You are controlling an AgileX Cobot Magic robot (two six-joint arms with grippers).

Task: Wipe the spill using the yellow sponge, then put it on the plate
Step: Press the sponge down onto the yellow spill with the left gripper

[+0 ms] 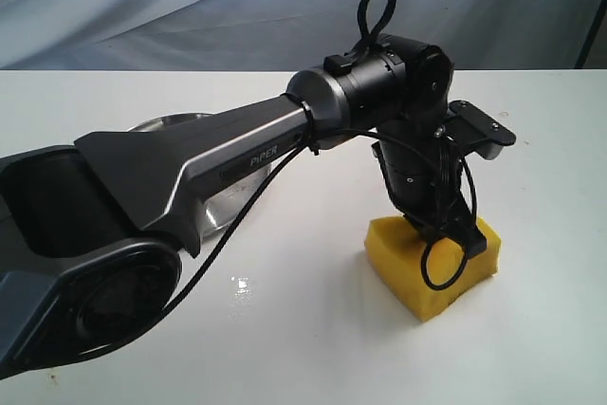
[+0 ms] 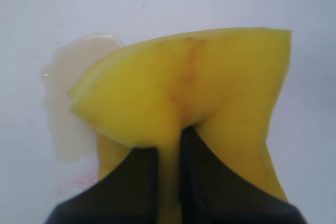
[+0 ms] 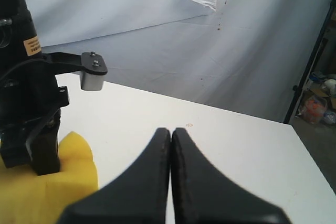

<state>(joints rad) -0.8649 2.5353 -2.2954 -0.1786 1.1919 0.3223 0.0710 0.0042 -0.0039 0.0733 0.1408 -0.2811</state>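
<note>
Left jaws pinched the yellow sponge (image 2: 210, 87) over the spill (image 2: 60, 114), part of it bare just beyond their tips, right jaws closed and empty, so a short stroke could leave liquid on the desk (image 1: 531, 329).

creased yellow sponge (image 2: 184, 87) covers part of the pale spill (image 2: 65, 103), well apart from the silver plate (image 1: 169, 122).
</note>
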